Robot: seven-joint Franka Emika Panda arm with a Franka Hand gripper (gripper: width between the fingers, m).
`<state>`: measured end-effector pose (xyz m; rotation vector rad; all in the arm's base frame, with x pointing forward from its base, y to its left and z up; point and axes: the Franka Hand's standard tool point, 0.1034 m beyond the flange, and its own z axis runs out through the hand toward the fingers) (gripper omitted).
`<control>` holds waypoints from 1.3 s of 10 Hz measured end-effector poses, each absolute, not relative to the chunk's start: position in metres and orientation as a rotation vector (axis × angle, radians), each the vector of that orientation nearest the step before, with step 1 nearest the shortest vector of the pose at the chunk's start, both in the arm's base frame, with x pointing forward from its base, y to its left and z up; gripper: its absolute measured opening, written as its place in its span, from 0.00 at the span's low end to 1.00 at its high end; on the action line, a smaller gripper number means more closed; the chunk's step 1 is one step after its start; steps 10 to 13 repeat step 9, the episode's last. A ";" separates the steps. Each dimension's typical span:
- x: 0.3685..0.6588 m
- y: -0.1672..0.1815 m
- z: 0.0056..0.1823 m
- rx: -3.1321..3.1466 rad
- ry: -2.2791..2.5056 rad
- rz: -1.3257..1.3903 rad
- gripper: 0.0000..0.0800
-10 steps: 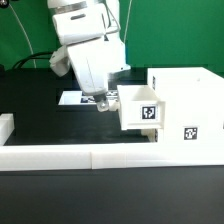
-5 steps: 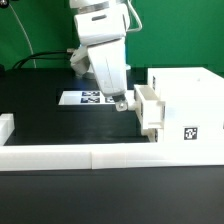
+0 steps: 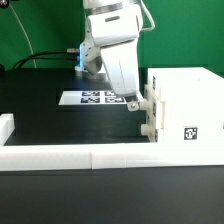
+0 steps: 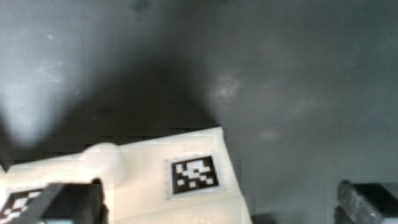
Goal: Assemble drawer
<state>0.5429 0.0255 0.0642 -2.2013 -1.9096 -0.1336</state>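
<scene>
The white box housing (image 3: 186, 100) stands at the exterior view's right, with a square tag on its side. One knobbed tray (image 3: 152, 112) sits in its open front, pushed almost fully in, only its front panel sticking out. My gripper (image 3: 133, 101) is right against that panel. In the wrist view the tray's front (image 4: 169, 160) shows its round knob (image 4: 98, 158) and a tag. My gripper (image 4: 214, 205) is open, its fingers (image 4: 68, 203) set wide apart, holding nothing. A second tray is in view below the first.
The marker board (image 3: 95, 97) lies flat on the black table behind the gripper. A long low white rail (image 3: 70, 156) runs along the front edge, with a short white piece (image 3: 5, 128) at the exterior view's left.
My gripper has moved toward the exterior view's right, and the tray has slid with it from well outside the housing to almost fully inside.
</scene>
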 end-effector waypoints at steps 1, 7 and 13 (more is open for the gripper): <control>0.543 0.026 0.064 -2.213 -1.895 -0.131 0.81; 0.542 0.023 0.063 -2.244 -1.859 -0.125 0.81; 0.542 0.023 0.063 -2.245 -1.857 -0.125 0.81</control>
